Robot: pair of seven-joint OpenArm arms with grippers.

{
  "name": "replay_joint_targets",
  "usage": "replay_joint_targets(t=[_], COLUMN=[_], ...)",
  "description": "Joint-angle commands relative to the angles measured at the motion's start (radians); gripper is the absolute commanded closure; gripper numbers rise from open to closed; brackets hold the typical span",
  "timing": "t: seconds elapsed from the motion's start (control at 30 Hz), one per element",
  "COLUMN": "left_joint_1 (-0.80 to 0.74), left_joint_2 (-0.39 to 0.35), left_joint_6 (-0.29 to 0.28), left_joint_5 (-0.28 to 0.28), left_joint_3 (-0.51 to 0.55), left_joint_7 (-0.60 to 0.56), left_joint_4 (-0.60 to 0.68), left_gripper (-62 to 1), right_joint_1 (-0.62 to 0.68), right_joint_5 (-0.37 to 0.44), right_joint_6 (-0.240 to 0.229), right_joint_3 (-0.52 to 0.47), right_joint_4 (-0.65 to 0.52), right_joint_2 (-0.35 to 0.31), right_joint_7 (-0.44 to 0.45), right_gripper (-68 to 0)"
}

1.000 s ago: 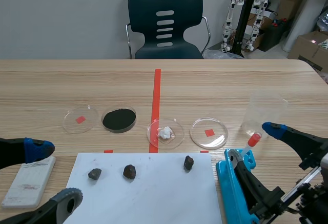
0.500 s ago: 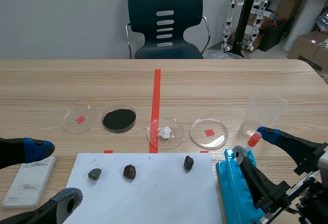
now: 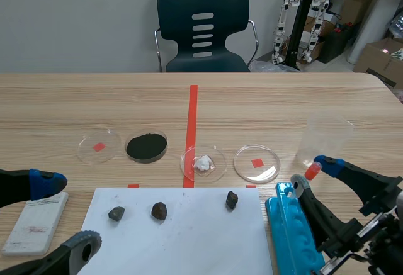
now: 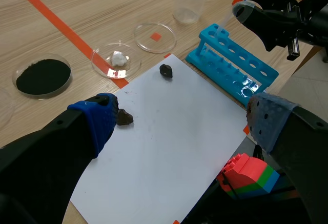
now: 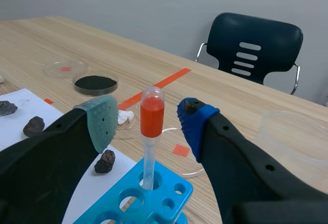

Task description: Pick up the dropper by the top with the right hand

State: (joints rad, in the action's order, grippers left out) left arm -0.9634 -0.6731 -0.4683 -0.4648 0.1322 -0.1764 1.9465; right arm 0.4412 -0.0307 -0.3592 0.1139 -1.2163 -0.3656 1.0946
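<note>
Wooden surface (image 3: 302, 99) across the whole scene view: far edge at 12 o'clock with a dark chair (image 3: 203, 26) just beyond it, corner rounding off at 2 o'clock. Broad band of plain wood between that far edge and the row of dishes, crossed only by the tape line.

White paper sheet (image 3: 189, 243) at 6 o'clock, near edge out of view. Blue tube rack (image 3: 286, 240) at 3 o'clock of the sheet, just beside its edge, long side running from 6 to 12. Clear plastic cup (image 3: 327, 138) upright at 1 o'clock of the rack's far end, near it. White block (image 3: 36, 221) at 9 o'clock of the sheet, apart from it.

Four round dishes in a row at 12 o'clock of the sheet:
- red-marked dish (image 3: 99, 145)
- black powder dish (image 3: 147, 146)
- white lump dish (image 3: 203, 163), on the tape line
- second red-marked dish (image 3: 257, 162), nearest the rack

Three dark rocks (image 3: 159, 210) along the sheet's far side, well apart from one another.

Left jaws spread wide at 8 o'clock over the sheet's corner, holding nothing.

Dropper (image 5: 147, 155) upright in a hole at the rack's 12 o'clock end, red bulb (image 5: 152, 112) on top. Right jaws spread apart, gripping nothing, straddling that bulb: grey-green pad (image 5: 102, 119) on one side, blue pad (image 5: 197, 121) on the other, level with the bulb, a narrow gap visible on each side.
</note>
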Motion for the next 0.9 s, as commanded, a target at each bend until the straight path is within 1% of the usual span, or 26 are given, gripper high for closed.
replay_joint_targets(t=[0.0,0.03,0.2,0.33,0.4,0.53,0.87], left_joint_1=[0.006,0.006,0.006,0.006,0.006,0.006,0.006], left_joint_2=[0.005,0.005,0.005,0.005,0.005,0.005,0.005], left_joint_6=[-0.003,-0.003,-0.003,-0.003,-0.003,-0.003,-0.003], left_joint_5=[-0.013,-0.013,-0.013,-0.013,-0.013,-0.013,-0.013], left_joint_3=[0.003,0.003,0.003,0.003,0.003,0.003,0.003], left_joint_7=[-0.014,-0.014,-0.014,-0.014,-0.014,-0.014,-0.014], left_joint_4=[0.013,0.013,0.013,0.013,0.013,0.013,0.013], left_gripper=[-52.5,-52.5,-52.5,-52.5,-52.5,-52.5,-52.5], right_joint_1=[-0.008,-0.008,-0.008,-0.008,-0.008,-0.008,-0.008], right_joint_5=[0.01,0.01,0.01,0.01,0.01,0.01,0.008], right_joint_6=[-0.001,-0.001,-0.001,-0.001,-0.001,-0.001,-0.002], right_joint_3=[0.0,0.0,0.0,0.0,0.0,0.0,0.0], right_joint_4=[-0.013,-0.013,-0.013,-0.013,-0.013,-0.013,-0.013], right_joint_2=[-0.006,-0.006,-0.006,-0.006,-0.006,-0.006,-0.006], right_joint_7=[0.008,0.007,-0.008,-0.019,-0.015,0.001,0.001], right_gripper=[-23.9,-23.0,-22.8,-17.7,-16.4,-16.4,-16.4])
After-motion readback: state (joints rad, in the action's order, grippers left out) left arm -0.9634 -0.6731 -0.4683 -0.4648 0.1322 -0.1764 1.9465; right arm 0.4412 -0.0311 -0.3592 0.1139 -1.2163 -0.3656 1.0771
